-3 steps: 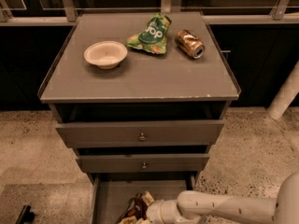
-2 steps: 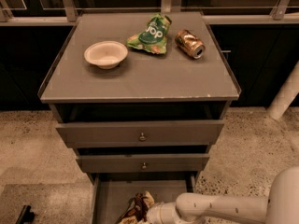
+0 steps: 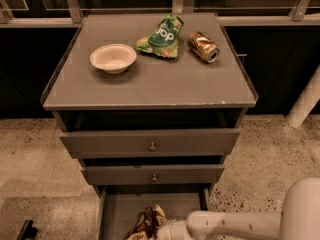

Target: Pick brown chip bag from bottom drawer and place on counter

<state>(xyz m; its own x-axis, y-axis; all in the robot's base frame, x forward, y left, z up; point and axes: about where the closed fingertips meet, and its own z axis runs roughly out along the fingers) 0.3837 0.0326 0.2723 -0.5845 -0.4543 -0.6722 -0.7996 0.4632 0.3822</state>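
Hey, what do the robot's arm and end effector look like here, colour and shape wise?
The arm is smooth, off-white and tubular, widening into a bulky rounded segment at lower right. No cables show. The end effector, equally pale with a ringed collar, is in the bottom drawer beside the brown chip bag, partly cut off by the frame edge.

Warm, dim light falls from above and lights the counter [image 3: 150, 86] evenly. The white bowl [image 3: 113, 58] casts a faint shadow under its rim, and the can [image 3: 203, 46] shows small highlights. The recesses above the drawers are dark. The gripper [image 3: 162, 229] sits low in the shaded bottom drawer [image 3: 120, 209], pale beside the brown chip bag [image 3: 147, 223]. The background is almost black.
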